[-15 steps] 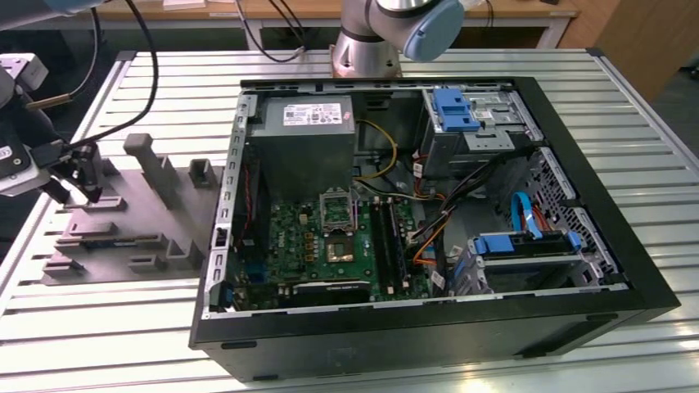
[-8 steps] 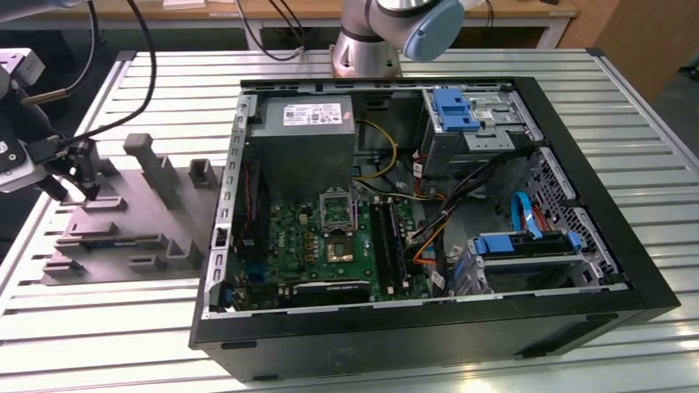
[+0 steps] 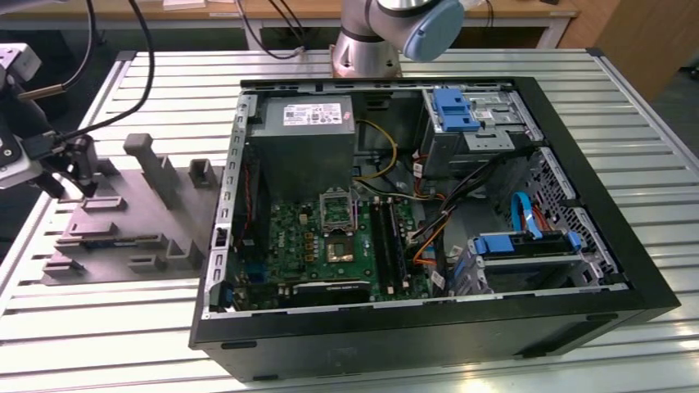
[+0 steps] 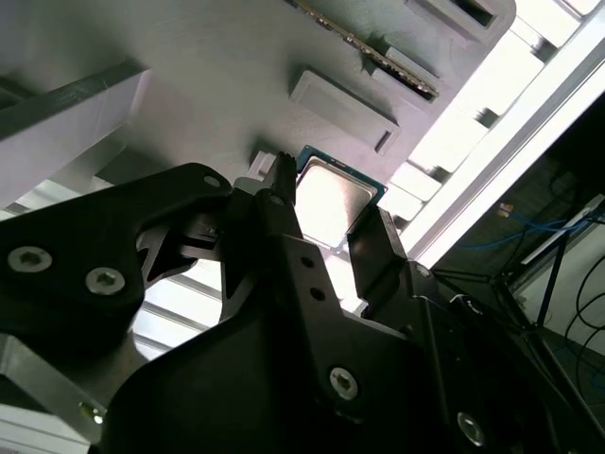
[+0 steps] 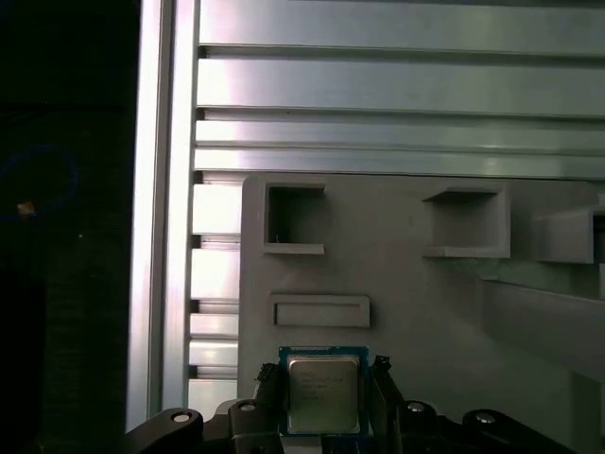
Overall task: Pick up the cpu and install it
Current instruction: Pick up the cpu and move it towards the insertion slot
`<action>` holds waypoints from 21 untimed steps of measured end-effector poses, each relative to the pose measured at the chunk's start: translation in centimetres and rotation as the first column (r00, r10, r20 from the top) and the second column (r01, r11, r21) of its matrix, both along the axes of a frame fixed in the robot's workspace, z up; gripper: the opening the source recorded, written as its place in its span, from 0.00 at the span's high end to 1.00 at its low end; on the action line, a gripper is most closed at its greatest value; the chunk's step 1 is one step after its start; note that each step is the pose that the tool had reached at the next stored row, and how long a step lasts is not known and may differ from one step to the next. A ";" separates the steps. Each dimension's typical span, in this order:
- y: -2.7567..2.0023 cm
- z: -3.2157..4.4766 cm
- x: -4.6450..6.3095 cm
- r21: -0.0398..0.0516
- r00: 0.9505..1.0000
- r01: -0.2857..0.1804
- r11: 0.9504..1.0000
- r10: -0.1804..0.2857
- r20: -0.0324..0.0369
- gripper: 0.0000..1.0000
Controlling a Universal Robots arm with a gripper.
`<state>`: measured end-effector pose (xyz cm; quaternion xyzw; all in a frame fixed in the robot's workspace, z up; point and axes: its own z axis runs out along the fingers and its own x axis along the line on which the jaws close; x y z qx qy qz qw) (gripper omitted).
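The cpu [image 5: 321,395] [image 4: 331,200] is a small square chip with a pale metal top and a blue rim. It sits between the two black fingers [image 5: 268,386] [image 4: 375,248] of my gripper [image 5: 323,380] [image 4: 328,199], which touch its opposite edges. It is just over the grey holder tray [image 3: 120,237] [image 5: 406,303]. In the exterior view my gripper [image 3: 78,187] is at the far left of the tray, well away from the open computer case [image 3: 611,196]. The metal-framed socket [image 3: 337,211] is on the green motherboard [image 3: 295,237] inside the case.
The tray carries raised blocks and slots [image 3: 153,164] beside my gripper. The grey power supply box [image 3: 306,139], drive cages with blue clips [image 3: 453,110] and cable bundles [image 3: 459,205] fill the case. The arm's base [image 3: 366,41] stands behind it on the slatted metal table [image 3: 110,327].
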<state>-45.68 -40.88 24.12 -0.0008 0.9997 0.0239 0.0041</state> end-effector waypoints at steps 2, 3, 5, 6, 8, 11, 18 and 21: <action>0.00 0.12 0.0 0.000 1.000 0.000 1.000 0.000 0.000 0.53; 0.00 0.14 0.0 0.000 1.000 0.000 1.000 0.000 0.000 0.53; 0.00 0.22 0.0 0.000 1.000 0.000 1.000 0.000 0.000 0.53; 0.00 0.25 0.0 0.000 1.000 0.000 1.000 0.000 0.000 0.53; 0.00 0.31 0.0 0.000 1.000 0.000 1.000 0.000 0.000 0.53; 0.00 0.41 0.0 0.000 1.000 0.000 1.000 0.000 0.000 0.53; 0.00 0.54 0.0 0.000 1.000 0.000 1.000 0.000 0.000 0.53; 0.00 0.61 0.0 0.000 1.000 0.000 1.000 0.000 0.000 0.53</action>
